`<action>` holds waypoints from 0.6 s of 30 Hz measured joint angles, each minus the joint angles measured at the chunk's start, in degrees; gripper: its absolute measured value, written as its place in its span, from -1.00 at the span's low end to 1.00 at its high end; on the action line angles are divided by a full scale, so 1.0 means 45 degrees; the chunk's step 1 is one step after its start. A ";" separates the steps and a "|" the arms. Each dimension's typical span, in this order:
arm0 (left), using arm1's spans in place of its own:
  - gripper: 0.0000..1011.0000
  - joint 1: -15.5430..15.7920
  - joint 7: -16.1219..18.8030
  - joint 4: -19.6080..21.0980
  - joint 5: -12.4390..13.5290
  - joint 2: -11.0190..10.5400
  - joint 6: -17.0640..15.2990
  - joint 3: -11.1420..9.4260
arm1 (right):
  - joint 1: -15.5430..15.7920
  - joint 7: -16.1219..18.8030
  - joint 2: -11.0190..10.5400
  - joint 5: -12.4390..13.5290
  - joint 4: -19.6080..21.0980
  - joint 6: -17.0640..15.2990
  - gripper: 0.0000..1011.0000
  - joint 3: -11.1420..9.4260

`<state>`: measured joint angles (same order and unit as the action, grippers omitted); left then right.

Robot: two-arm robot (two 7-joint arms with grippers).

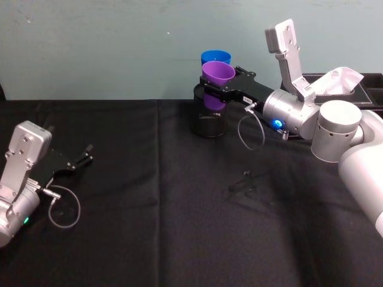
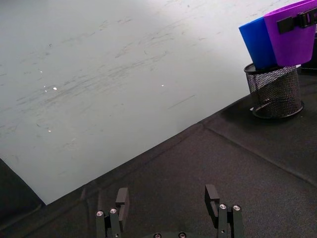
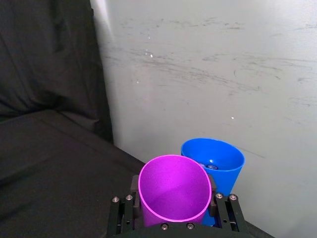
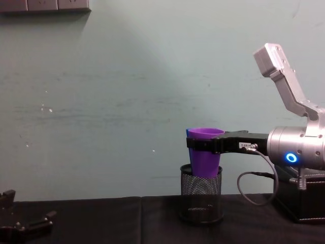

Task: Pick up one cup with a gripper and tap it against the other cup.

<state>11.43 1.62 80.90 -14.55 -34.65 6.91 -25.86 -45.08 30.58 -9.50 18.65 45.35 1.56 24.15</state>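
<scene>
Head view: purple cup [image 1: 218, 74] upright, mouth up, long axis near-vertical, tight between right gripper's [image 1: 214, 89] jaws, just beside blue cup [image 1: 215, 56].

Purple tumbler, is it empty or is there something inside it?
Empty, as far as shows: the right wrist view looks down into the purple tumbler, clamped in the right gripper, and its inside is bare purple wall.

Silver right arm [image 1: 335, 128] with a blue ring light [image 1: 277, 124], a grey looped cable [image 1: 251, 148] and a black, flat right gripper [image 1: 216, 84] bearing a small white label [image 4: 238, 147]. The left arm [image 1: 21, 173] matches but for its green light, its black left gripper [image 1: 85, 154] studded with silver screws.
</scene>
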 joint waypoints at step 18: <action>0.98 0.0000 0.0000 0.0000 0.0000 0.0000 0.0000 0.0000 | 0.0000 -0.0002 0.0000 0.0000 -0.0001 0.0000 0.46 0.0000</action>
<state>11.43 1.62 80.90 -14.55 -34.65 6.91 -25.86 -45.08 30.57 -9.50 18.65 45.34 1.56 24.14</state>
